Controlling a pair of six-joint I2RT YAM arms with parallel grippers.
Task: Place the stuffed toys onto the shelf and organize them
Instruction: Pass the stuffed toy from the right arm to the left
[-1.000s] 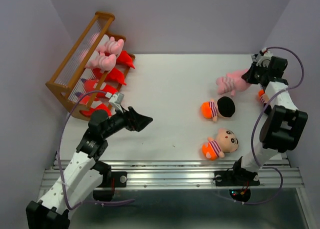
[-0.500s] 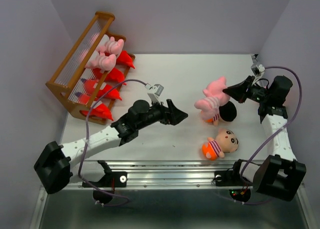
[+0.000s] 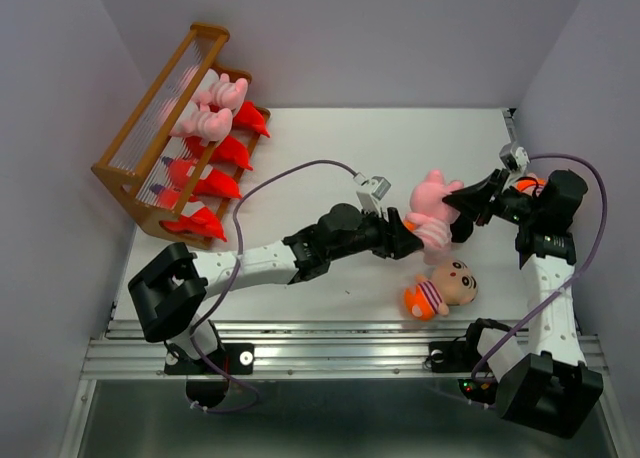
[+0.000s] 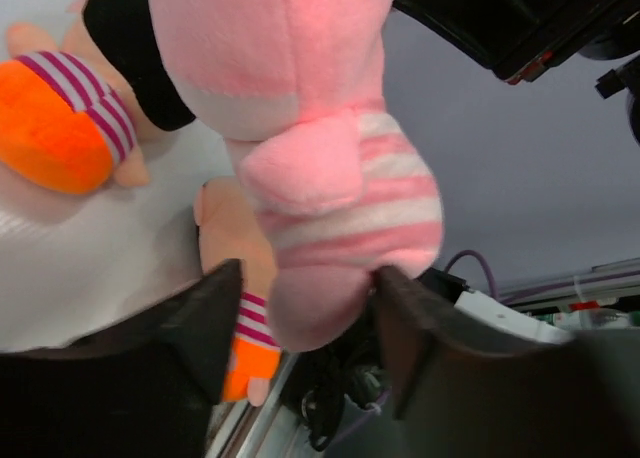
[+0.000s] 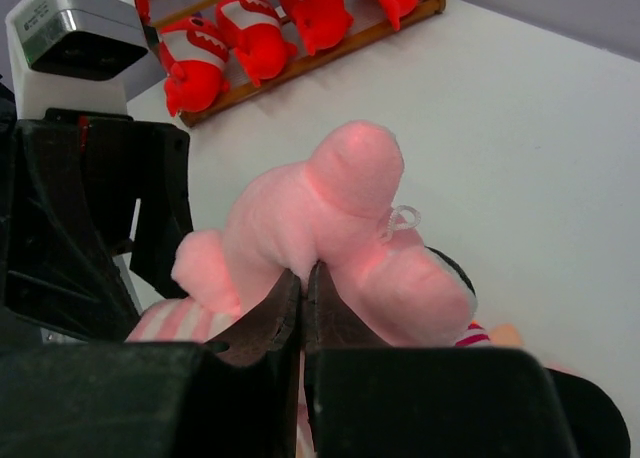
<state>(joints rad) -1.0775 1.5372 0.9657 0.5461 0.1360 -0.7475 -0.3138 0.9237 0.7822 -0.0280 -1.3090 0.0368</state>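
Handover was where we judged the risk lay: our right gripper (image 5: pixel 302 278) was pinched together on a fold of the pink pig (image 3: pixel 432 210), held in the air right of the table's middle. Our left gripper (image 3: pixel 408 240) stood with jaws apart on either side of its striped belly, not clamped. If the right let go before the left bit firmly, or the left caught only loose plush, we reckoned the pig would drop beside the boy doll (image 3: pixel 445 286), well apart from the shelf (image 3: pixel 130 178) at the far left.
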